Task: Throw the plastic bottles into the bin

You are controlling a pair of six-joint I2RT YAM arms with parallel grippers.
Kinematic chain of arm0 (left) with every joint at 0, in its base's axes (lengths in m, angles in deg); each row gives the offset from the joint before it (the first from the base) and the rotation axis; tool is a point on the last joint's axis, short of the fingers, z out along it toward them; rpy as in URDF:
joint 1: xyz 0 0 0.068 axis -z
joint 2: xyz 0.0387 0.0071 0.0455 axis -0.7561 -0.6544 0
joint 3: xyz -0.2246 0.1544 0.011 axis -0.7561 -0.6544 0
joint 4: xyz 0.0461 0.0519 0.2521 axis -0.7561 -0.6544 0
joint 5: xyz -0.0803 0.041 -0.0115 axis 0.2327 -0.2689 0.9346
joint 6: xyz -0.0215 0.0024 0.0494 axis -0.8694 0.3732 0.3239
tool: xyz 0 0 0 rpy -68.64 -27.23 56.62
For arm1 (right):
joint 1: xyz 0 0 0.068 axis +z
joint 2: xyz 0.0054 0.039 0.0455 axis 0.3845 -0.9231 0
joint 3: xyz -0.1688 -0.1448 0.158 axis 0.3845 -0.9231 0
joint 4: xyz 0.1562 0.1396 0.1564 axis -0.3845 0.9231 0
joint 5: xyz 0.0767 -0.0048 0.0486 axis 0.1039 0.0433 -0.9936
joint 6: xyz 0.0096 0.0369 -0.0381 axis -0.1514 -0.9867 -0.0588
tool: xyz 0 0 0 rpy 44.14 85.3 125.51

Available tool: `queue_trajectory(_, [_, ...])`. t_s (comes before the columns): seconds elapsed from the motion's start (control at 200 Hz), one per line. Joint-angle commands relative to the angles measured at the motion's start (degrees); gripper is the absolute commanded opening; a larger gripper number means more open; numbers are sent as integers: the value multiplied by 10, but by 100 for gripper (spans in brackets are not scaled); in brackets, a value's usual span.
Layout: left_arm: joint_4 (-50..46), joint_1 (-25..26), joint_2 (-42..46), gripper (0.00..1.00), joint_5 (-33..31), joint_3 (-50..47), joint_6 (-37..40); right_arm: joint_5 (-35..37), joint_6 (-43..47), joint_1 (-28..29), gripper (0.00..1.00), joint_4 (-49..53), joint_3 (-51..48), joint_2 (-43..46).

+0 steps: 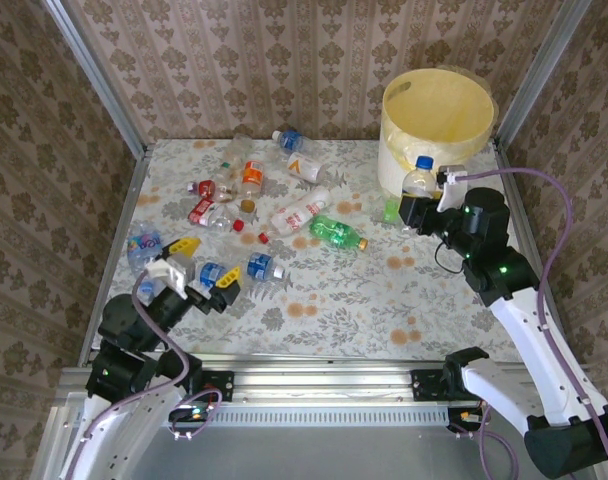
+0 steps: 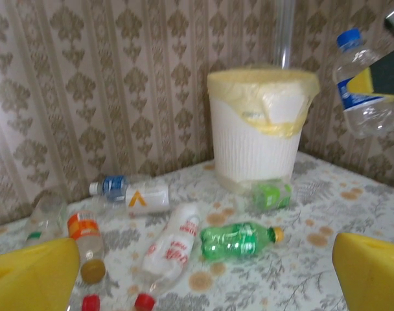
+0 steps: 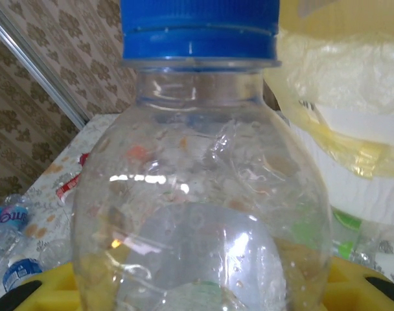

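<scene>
Clasping bottle [image 1: 420,180], right gripper [image 1: 416,206] beside bin [image 1: 396,160]

You see the right arm's fingers [image 1: 414,210] closed on a clear bottle with a blue cap [image 1: 420,178]. It is held upright, just beside the near wall of the pale yellow bin [image 1: 439,130]. The left arm's fingers [image 1: 184,245] stand wide apart over the near left part of the counter [image 1: 364,300], close to a small blue-labelled bottle [image 1: 212,274]. Other plastic bottles [image 1: 249,178] lie scattered across the left half, and a green bottle [image 1: 336,231] lies near the middle.
</scene>
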Motion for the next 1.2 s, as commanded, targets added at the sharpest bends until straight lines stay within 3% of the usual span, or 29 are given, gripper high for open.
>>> queue_trajectory(0.0, [56, -4, 27, 100, 27, -13, -13, -7, -6, 3, 44, -80, -18, 34])
queue_trajectory(0.45, [11, 0, 49, 100, 24, 0, -29, 43, -6, 4, 44, -182, -67, 108])
queue_trajectory(0.67, [-48, 0, 76, 100, 9, 0, -65, 40, -27, 4, 44, -200, -64, 92])
queue_trajectory(0.845, [-27, 0, 78, 100, -21, -15, -71, 38, -16, 5, 43, -185, -43, 80])
queue_trajectory(0.975, [-17, -1, 72, 100, -8, -22, -68, 41, 6, 5, 43, -168, -23, 81])
queue_trajectory(1.195, [-15, -3, 66, 100, 3, -22, -67, 95, 45, 5, 42, -244, -36, 113])
